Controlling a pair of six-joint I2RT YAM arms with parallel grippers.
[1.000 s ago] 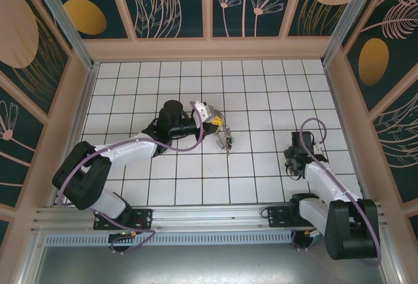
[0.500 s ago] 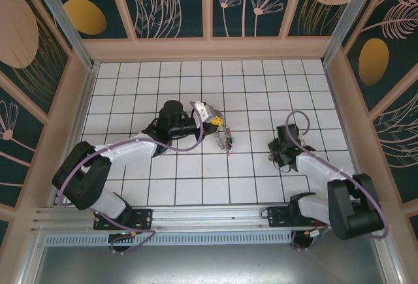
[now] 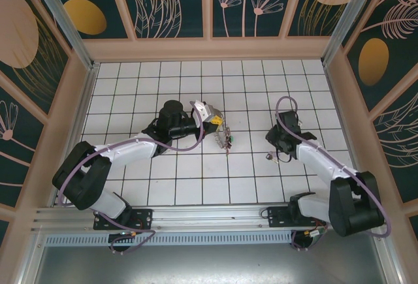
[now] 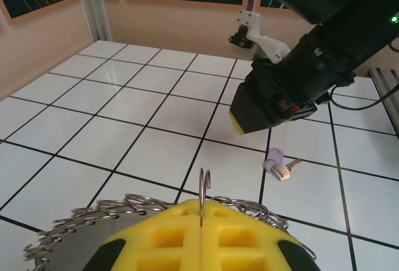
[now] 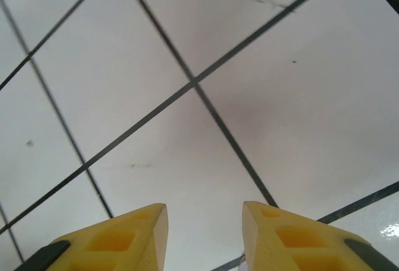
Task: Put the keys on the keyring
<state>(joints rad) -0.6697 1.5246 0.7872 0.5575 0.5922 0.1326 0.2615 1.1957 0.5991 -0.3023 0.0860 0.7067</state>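
Found left tool [image 3: 217, 123] near the middle of the bench [image 3: 176, 179], reaching in from the left. Clenched on the keyring [image 4: 204, 191]: from the left wrist, a thin grey ring standing edge-on, pinched between 2 yellow pads [image 4: 159, 240]. Noted a tangle of wire loops and silvery metal low around those pads; cannot separate single keys there. From above, logged the keyring hanging just off the tool tip with a small bunch of keys [image 3: 228, 143] at its lower end. Cannot tell whether the bunch touches the white tiles.

Spotted at least 2 loose keys [image 4: 278, 162] flat on the bench. One with a pale purple head, one silvery with its blade pointing right in the left wrist view, close to a black grout line. From above, just a small speck, well apart from the keyring and to its right.

Located right tool [image 3: 276, 150] just beside those loose keys, tip aimed down at the tiles. From the left wrist, caught its black body and a yellow fingertip [image 4: 240, 123] hovering above and behind the keys, apart from them. From the right wrist: released, 2 yellow fingers [image 5: 124, 243] spread, bare tile and grout lines in the gap, nothing gripped.
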